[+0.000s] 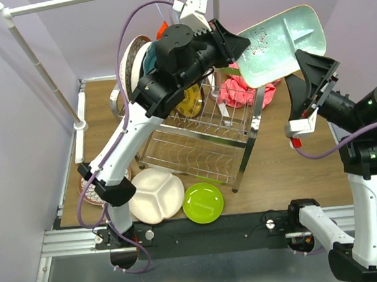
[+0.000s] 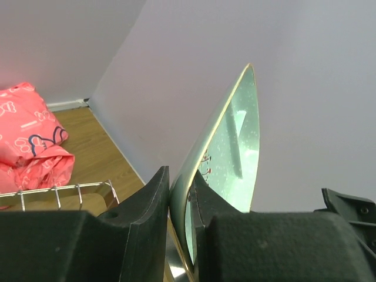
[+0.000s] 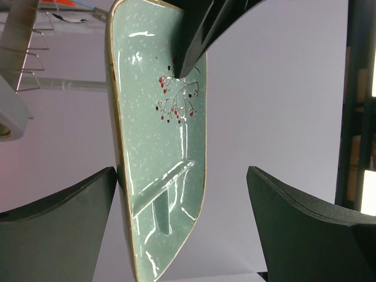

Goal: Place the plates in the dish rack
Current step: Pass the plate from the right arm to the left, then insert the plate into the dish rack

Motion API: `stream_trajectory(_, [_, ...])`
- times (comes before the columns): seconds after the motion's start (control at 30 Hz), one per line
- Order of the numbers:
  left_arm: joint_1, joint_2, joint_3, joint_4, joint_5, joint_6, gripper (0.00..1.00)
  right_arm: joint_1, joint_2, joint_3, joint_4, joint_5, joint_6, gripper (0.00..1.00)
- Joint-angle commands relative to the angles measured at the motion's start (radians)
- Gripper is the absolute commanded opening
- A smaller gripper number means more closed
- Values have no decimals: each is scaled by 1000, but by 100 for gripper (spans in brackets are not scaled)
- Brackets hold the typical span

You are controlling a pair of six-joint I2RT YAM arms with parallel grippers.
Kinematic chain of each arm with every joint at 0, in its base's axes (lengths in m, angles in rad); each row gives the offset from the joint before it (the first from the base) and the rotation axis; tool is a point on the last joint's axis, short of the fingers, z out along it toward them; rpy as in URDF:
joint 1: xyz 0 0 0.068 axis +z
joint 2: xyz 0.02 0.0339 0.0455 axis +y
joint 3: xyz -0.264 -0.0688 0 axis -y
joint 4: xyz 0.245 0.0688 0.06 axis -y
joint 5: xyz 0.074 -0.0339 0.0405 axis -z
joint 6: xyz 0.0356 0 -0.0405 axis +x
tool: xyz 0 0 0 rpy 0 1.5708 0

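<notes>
Looking down from above, you have the left claw (image 1: 243, 45) pinching the pale green plate (image 1: 285, 42) by its rim, holding it in the air past the far right corner of the dish rack (image 1: 201, 133). From the left wrist you see that claw (image 2: 179, 176) pressed onto the edge of the plate (image 2: 235, 147), one finger on each face, with the plate standing nearly edge-on and tilted away to the right.

Your right claw (image 1: 311, 79) is spread wide just below the plate's lower end. In the right wrist view the claw (image 3: 182, 170) straddles the plate (image 3: 158, 164). The left-hand finger sits right against the back of the rim, though you cannot tell whether it touches, and the other finger stands well apart from the glazed face. That face shows a raised divider and a small sprig of red berries, and the left claw's dark fingertip presses just above the sprig.

On the rack's upper tier, several white-rimmed plates (image 1: 133, 60) and a teal plate (image 1: 148, 62) stand on edge at the far left, partly hidden by the left arm. A yellow patterned plate (image 1: 189, 102) stands further in. On the table (image 1: 275, 160) in front of the rack lie a white divided plate (image 1: 155, 194) and a lime green plate (image 1: 203, 202), side by side. A pink cloth (image 1: 240, 91) lies behind the rack, under the raised plate.
</notes>
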Motion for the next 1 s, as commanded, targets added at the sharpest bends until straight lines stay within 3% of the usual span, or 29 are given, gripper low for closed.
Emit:
stream_trajectory(0.0, [28, -97, 12, 154, -66, 0, 0, 6, -68, -43, 123, 8, 149, 100])
stream_trajectory(0.47, [73, -175, -51, 217, -66, -23, 0, 6, -89, -58, 144, 80, 263, 100])
stream_trajectory(0.97, [183, -341, -138, 183, -87, 32, 0, 6, -63, -15, 155, 468, 753, 100])
